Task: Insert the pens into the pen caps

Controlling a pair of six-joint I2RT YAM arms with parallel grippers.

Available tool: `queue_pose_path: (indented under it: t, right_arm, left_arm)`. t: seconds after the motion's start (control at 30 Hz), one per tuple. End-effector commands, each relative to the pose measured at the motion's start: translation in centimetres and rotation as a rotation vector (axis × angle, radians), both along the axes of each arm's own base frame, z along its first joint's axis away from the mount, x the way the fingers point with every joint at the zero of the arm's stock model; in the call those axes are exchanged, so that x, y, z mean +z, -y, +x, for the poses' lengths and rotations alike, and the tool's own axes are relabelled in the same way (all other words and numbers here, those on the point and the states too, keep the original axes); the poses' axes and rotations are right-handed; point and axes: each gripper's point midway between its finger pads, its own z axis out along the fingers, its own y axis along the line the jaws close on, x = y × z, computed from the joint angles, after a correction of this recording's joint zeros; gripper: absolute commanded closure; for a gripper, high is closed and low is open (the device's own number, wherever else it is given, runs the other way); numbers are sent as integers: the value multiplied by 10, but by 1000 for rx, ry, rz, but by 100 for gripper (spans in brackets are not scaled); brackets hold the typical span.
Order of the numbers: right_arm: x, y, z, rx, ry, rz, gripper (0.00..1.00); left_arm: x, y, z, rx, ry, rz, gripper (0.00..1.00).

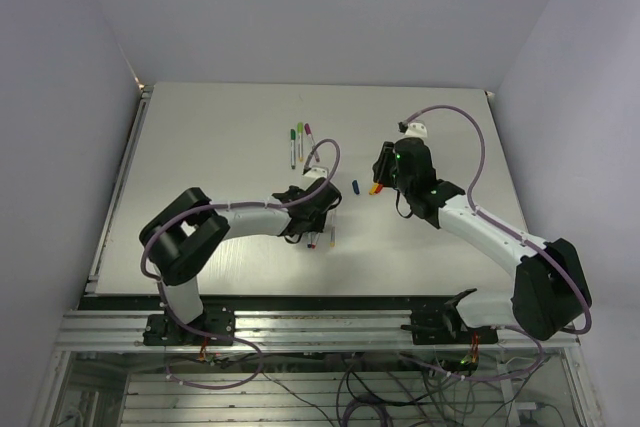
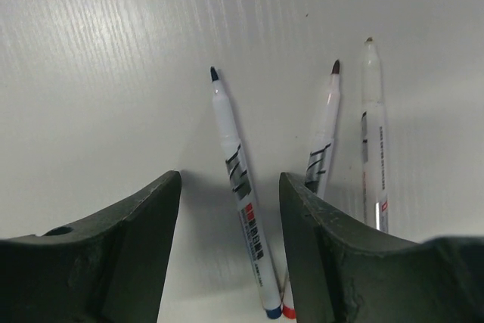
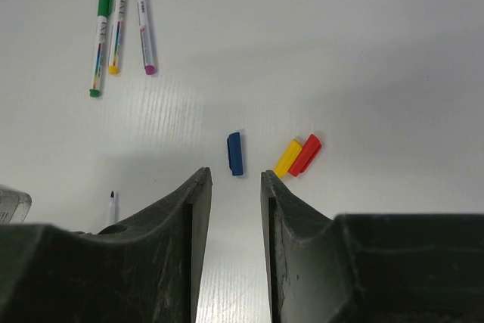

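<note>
**Squaring up to the blue pen and its cap**

Straddles, with the left claw [image 2: 231, 181] spread wide and gripping nothing, a thin white marker pen with a blue tip [image 2: 240, 194] lying flat on the pale grey surface [image 2: 91, 51] between the 2 dark fingers. Leaves 2 more bare pens just beside it: a white pen with a red tip [image 2: 325, 138] and a clear-bodied pen with a dull tip [image 2: 372, 134].

Points the right claw [image 3: 236, 183], parted only narrowly and likewise empty, at a stubby blue plastic cap [image 3: 235, 153] lying just ahead of the gap, with a yellow cap [image 3: 288, 157] and a red cap [image 3: 305, 154] side by side near it. Farther back, shows 3 pens done and lying close together: a green-capped pen [image 3: 99, 43], a lime-capped pen [image 3: 117, 20] and a magenta-capped pen [image 3: 143, 24].

Appears to be at the pick-up for the 4th pairing, with 3 pens left to cap. Calls next for lowering and closing the left claw on the barrel, well back from the tip. Calls also for easing the right claw over the blue cap and gripping across its sides, keeping its mouth free. Then needs both lifted and tip lined against mouth. Cannot tell from these views which end of the cap is open.
</note>
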Motion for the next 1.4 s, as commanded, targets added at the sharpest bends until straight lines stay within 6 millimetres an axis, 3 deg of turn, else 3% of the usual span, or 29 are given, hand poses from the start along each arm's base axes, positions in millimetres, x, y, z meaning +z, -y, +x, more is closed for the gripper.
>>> queue_pose_path:
  t: [0.0,0.27,0.7,1.37]
  right_arm:
    - [10,3,0,-19,22,23,68]
    - [10,-1,1,-9,22,41,68]
    - [1,-1,-2,-7,-3,46,68]
    - [-5,-3,-3,5,-21,37,69]
  left_arm:
    - [-8,-25,-31,3,-102,90,36]
    - [-6,-43,-63,28,-173,82,37]
    - [-21,-47,-47,31,-157,184,39]
    - [-46,-79,-52,185,-268,163,46]
